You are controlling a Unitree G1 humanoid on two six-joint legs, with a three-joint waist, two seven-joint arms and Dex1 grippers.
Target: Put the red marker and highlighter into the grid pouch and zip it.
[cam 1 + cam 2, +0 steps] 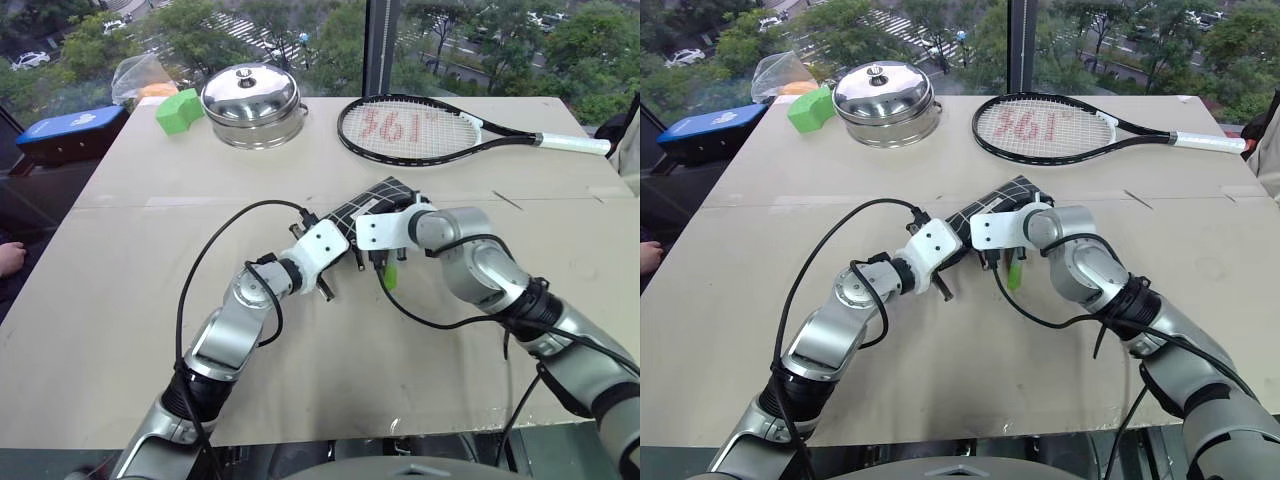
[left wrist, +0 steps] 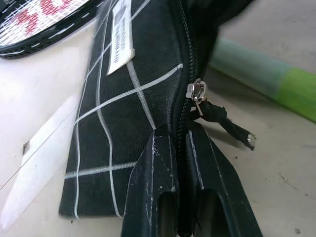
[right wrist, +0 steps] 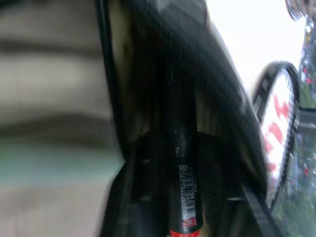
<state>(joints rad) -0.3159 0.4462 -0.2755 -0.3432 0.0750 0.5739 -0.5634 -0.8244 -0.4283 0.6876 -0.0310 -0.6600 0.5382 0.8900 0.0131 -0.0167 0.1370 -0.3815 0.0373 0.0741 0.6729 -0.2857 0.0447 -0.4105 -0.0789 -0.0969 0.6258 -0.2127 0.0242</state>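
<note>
The grid pouch lies mid-table, black with white lines and a white label. My left gripper is shut on the pouch's zipper edge, just short of the zipper pull. My right gripper comes in from the other side at the pouch's open mouth. The red marker, black barrel with a red end, is held between its closed fingers, its front end inside the pouch. The highlighter lies on the table right beside the pouch, below my right gripper.
At the back of the table stand a lidded steel pot, a green block and a tennis racket. A blue object sits off the far left corner. A person's hand shows at the left edge.
</note>
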